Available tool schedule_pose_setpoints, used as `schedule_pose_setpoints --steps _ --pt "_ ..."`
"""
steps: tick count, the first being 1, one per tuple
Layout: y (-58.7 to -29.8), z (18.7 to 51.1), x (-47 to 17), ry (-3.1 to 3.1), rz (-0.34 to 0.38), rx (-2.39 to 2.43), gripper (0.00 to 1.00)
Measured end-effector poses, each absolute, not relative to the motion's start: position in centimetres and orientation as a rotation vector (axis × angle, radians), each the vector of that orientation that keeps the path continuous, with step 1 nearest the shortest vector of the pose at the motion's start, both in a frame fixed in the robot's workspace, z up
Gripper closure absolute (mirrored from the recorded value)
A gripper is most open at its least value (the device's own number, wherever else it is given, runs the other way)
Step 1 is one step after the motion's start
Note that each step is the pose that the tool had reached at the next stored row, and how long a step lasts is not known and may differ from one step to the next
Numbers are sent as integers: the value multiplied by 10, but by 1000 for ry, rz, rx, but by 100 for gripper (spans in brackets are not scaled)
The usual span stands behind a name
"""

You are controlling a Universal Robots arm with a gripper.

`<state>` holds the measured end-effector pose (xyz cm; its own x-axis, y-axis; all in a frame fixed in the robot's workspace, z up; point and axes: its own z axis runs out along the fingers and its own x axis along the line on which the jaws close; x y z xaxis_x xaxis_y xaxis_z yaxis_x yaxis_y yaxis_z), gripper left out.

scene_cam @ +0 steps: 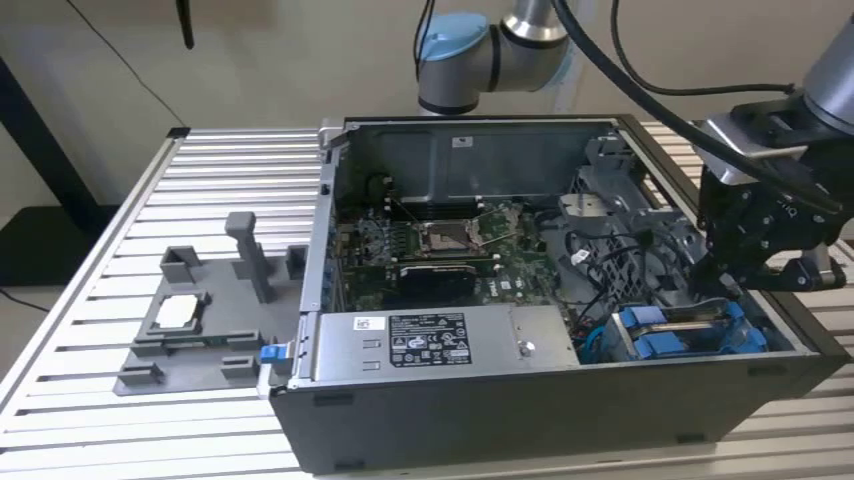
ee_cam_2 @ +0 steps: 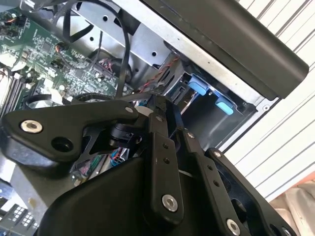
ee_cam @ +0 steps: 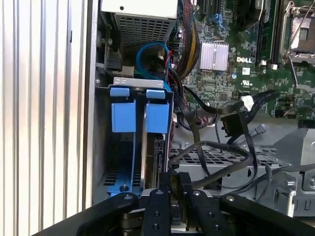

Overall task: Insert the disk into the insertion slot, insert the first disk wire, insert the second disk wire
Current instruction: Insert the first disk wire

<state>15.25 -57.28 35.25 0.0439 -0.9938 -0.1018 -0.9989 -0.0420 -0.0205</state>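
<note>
Disk point(ee_cam: 143, 157) in insertion slot point(ee_cam: 101, 147); claw point(ee_cam: 175, 186) beside it.

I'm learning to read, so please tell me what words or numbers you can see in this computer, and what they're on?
White label on the grey power-supply box: print too small to read.
White maker's mark on the green circuit board: DELL, with a UL-type mark below it.
Nothing else can be read.

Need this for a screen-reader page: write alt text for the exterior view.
The gripper hangs just above the insertion slot, which holds the blue-framed disk, in the open computer case on the exterior view's right. A grey fixture tray lies on the view's left.
</note>
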Motion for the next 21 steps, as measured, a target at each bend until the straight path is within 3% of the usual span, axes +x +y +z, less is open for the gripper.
schedule_pose_setpoints --steps 21 --pt "-575 343 154 2182 56 -2157 81"
